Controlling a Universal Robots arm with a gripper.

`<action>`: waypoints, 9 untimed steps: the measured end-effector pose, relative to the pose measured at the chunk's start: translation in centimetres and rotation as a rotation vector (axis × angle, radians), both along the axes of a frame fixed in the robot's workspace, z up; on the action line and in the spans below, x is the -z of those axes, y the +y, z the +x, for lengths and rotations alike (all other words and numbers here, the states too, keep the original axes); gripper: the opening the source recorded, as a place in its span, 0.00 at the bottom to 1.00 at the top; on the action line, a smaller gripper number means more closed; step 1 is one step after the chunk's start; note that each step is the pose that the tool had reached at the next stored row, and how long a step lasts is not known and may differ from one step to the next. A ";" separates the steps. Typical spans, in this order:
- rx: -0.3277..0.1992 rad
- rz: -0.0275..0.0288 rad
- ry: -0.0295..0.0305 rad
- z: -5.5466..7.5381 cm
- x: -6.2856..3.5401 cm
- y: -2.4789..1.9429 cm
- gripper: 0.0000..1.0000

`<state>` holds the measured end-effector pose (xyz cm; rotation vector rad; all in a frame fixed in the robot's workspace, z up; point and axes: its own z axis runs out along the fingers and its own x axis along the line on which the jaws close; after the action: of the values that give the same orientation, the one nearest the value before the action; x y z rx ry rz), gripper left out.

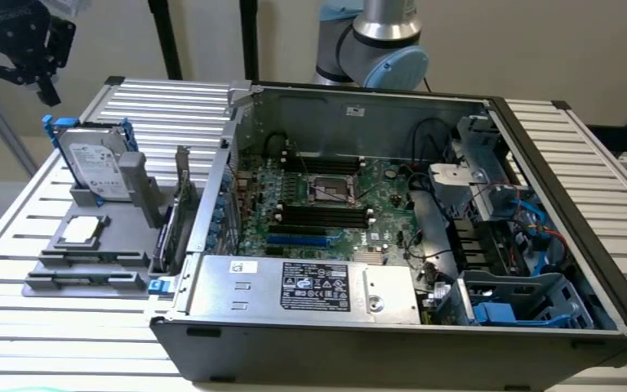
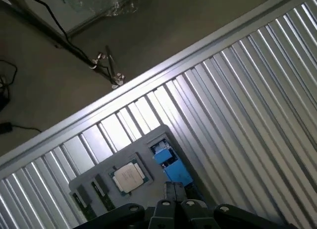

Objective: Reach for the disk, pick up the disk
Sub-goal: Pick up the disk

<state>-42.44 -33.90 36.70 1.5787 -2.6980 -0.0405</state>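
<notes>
Claw (image 1: 20,73) aloft over the far corner of the tabletop (image 1: 161,102) at the exterior view's left, clear of everything. Width of opening impossible to tell; nothing seen in its grasp.

Below it, near that same edge: the disk (image 1: 95,167), upright on one edge in a gray holder (image 1: 85,261), labelled face showing, ears of the blue frame projecting at the top. Lying in the holder nearer the tabletop's front edge: a small square chip (image 1: 82,231).

Disk judged stiff, dense for its size, smooth-sided and sensitive to knocks. Best taken across the thin flanks at the exposed upper part, on or just under the blue frame, well off the holder's walls.

Exterior view: height of claw above disk, and the open computer case (image 1: 401,335) over the tabletop's middle and right.

Wrist view: claw (image 2: 174,199) looking down on slats, chip (image 2: 130,177) and what seems the disk's (image 2: 168,162) blue frame end-on, with floor and cables beyond the tabletop's edge.
</notes>
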 end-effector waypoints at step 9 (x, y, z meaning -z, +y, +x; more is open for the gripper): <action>-0.149 0.0001 -0.0012 0.0 0.05 0.00 0.11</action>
<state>-42.44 -33.90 36.65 1.7751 -2.5722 -0.0378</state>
